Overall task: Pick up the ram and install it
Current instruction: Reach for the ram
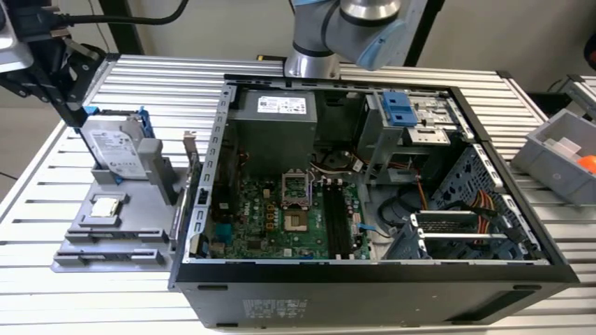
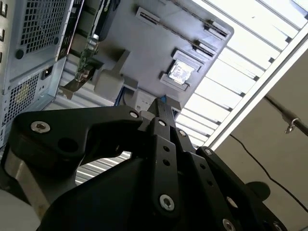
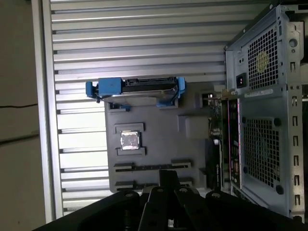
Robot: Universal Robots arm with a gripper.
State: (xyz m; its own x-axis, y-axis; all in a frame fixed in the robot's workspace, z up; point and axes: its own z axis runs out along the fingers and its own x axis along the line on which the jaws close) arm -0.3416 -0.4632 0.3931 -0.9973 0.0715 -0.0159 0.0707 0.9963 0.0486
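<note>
My gripper [image 1: 72, 110] hangs at the exterior view's far left, above the grey holder tray [image 1: 112, 241] and beside the hard drive. In both wrist views its black fingers [image 3: 168, 175] meet in one tip [image 2: 161, 103] with nothing between them. A thin dark stick that looks like the ram [image 3: 212, 163] stands on edge in each of the two long holders at the tray's front edge, apart from the gripper. The black motherboard slots [image 1: 340, 216] lie inside the open case [image 1: 373, 276].
A silver hard drive in a blue frame [image 1: 116, 150] stands upright on the tray, and a small square processor chip [image 1: 105, 207] lies in front of it. A card with a metal bracket [image 3: 224, 120] stands along the tray's side nearest the computer case. A grey bin [image 1: 563, 157] sits at the exterior view's right.
</note>
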